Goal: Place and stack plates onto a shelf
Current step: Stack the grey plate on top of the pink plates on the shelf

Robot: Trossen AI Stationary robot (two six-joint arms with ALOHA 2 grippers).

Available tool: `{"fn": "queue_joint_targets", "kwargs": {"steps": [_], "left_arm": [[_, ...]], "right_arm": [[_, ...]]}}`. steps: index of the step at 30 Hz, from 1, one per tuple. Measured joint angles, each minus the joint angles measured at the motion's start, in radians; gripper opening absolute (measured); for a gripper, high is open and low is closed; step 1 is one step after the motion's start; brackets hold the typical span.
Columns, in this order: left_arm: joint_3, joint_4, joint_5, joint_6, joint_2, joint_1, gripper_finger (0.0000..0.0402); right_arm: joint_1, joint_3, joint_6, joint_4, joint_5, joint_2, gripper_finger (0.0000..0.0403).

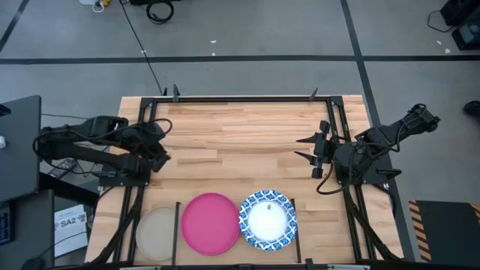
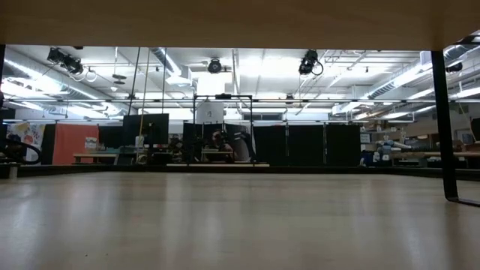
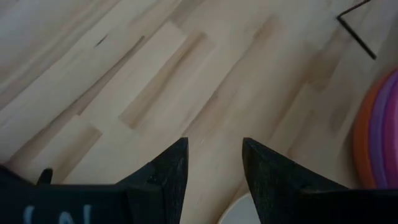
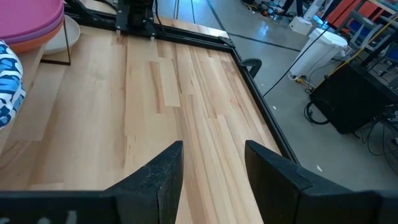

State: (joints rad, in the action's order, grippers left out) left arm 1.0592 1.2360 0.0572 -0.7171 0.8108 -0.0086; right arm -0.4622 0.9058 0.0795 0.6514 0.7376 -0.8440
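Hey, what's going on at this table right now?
Nothing is being handled. The left arm is moving and the right arm waits at the table's side, left gripper and right gripper open and empty. The plates sit along the near edge of the shelf: a beige plate, a magenta-topped stack and a blue-rimmed plate.

Left arm (image 1: 97,146): I see a matte black body built of jointed segments, with dark cables running along it.
Right arm (image 1: 375,146): I see the same black build, with a looped black cable near the wrist.
Left gripper (image 3: 214,168): I see two black wedge-shaped fingers tapering to blunt tips; faint pale lettering marks the housing below them.
Right gripper (image 4: 214,171): I see matching black tapered fingers with a dull, slightly textured finish.
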Motion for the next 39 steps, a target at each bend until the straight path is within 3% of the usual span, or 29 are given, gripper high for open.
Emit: {"fn": "queue_joint_targets", "kwargs": {"steps": [8,21,31,39], "left_arm": [[-0.009,0.033,0.024,-0.017,0.0,-0.054,0.0157],[-0.21,0.03,-0.017,-0.222,0.0,-0.26,0.0157],[-0.276,-0.041,-0.016,-0.421,0.003,-0.439,0.0157],[-0.374,-0.224,-0.017,-0.566,0.009,-0.603,0.0157]], "right_arm": [[0.0,0.0,0.0,0.0,0.0,0.0,0.0176],[0.0,-0.001,0.0,0.0,0.0,0.0,0.0176],[0.0,-0.001,0.0,0.0,0.0,0.0,0.0176],[0.0,-0.001,0.0,0.0,0.0,0.0,0.0176]]}}
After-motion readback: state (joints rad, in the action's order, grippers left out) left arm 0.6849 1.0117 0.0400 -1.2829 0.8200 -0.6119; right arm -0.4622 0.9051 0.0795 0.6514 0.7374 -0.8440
